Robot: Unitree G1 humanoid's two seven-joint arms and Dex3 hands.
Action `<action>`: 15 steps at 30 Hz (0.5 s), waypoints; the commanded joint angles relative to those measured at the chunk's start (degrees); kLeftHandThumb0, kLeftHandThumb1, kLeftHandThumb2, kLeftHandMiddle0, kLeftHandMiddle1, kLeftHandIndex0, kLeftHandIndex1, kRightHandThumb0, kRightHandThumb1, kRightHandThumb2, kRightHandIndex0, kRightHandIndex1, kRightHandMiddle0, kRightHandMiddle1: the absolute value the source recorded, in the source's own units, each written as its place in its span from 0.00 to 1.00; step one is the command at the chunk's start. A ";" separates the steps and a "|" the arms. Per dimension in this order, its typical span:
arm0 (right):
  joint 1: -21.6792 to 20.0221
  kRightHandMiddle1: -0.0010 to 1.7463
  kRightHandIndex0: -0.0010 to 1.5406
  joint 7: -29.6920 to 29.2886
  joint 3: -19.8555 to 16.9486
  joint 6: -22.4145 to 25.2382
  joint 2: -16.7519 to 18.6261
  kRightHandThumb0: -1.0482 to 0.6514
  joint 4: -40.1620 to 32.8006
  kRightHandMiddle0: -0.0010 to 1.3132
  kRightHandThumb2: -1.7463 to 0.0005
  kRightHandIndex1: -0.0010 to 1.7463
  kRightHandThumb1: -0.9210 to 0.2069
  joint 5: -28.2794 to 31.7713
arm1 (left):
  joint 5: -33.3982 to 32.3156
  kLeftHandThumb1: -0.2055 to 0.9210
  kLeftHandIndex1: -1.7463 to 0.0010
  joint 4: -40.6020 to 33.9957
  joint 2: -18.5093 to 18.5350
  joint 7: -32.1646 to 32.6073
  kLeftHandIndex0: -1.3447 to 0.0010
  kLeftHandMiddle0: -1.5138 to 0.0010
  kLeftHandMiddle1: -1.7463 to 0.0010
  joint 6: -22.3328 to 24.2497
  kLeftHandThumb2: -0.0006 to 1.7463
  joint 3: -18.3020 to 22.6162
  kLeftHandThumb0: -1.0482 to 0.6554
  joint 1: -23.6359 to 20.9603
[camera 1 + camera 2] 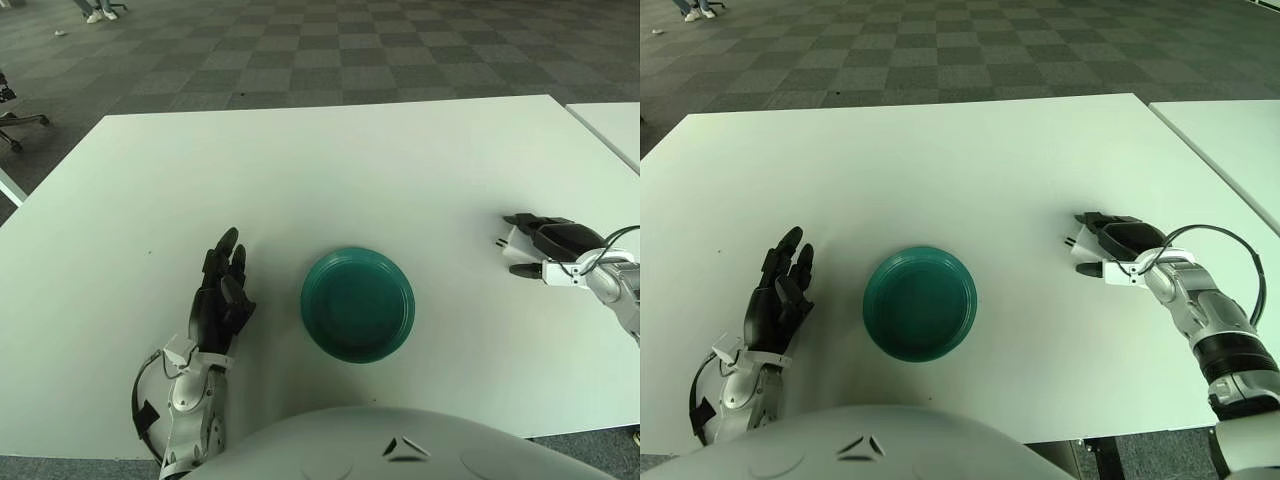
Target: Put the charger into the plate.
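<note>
Reaching out on the far right side of the white surface (330,170), the right hand (1110,245) has its dark fingers spread open around the small white plug-in charger (1076,249), and it looks set for a pinch across the body, though the hand hides part of the charger. That charger sits well apart from the round dark-green plastic plate (920,303), which lies low in the middle, straight ahead of the robot.

How will it handle? My read: a light, rigid little block with a smooth plastic shell, so slippery rather than fragile. Best hold is across its flat sides, clear of the metal prongs poking out toward the plate side. A squeeze too near one corner could let it twist out.

Over on the other side, the left hand (222,295) shows just left of the plate, black fingers spread and relaxed, holding nothing.

Now compare the two eyes. The right eye view gives the whole right forearm, its cable loop, and a clearer sliver of white charger under the fingers. The left eye view cuts that arm at the edge, but shows more of the left wrist and less of the neighbouring table.
</note>
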 commanded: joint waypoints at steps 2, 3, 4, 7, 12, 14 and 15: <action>0.00 0.41 0.29 -0.81 1.47 -0.40 1.92 0.13 4.11 0.00 0.82 0.08 0.00 0.40 | 0.09 1.00 0.69 1.86 0.36 0.31 1.00 0.88 1.00 2.57 0.59 0.19 0.10 0.71; -0.21 0.44 0.31 -1.27 1.39 -0.34 2.26 0.13 4.88 0.00 0.82 0.09 0.00 0.70 | 0.08 1.00 0.69 1.87 0.37 0.30 1.00 0.88 1.00 2.58 0.59 0.21 0.10 0.69; -0.38 0.56 0.31 -1.63 1.37 -0.34 2.47 0.15 5.46 0.00 0.82 0.21 0.00 0.93 | 0.07 1.00 0.69 1.88 0.38 0.29 1.00 0.88 1.00 2.59 0.59 0.22 0.10 0.68; -0.78 0.74 0.29 -2.86 1.44 0.00 3.07 0.17 6.65 0.00 0.82 0.46 0.00 1.41 | -0.02 1.00 0.69 2.00 0.46 0.22 1.00 0.88 1.00 2.64 0.59 0.34 0.10 0.55; -1.16 0.94 0.30 -6.79 2.08 1.86 3.84 0.21 7.67 0.08 0.78 0.81 0.00 0.06 | -0.18 1.00 0.69 2.23 0.61 0.09 1.00 0.88 1.00 2.74 0.59 0.57 0.10 0.31; -1.31 0.97 0.30 -7.59 2.43 2.07 3.91 0.22 7.95 0.11 0.78 0.90 0.00 -0.13 | -0.22 1.00 0.69 2.28 0.65 0.06 1.00 0.88 1.00 2.78 0.59 0.64 0.10 0.23; -1.35 0.98 0.30 -8.19 2.61 2.22 3.99 0.22 8.08 0.12 0.77 0.94 0.00 -0.22 | -0.24 1.00 0.69 2.30 0.67 0.04 1.00 0.88 1.00 2.80 0.59 0.67 0.10 0.19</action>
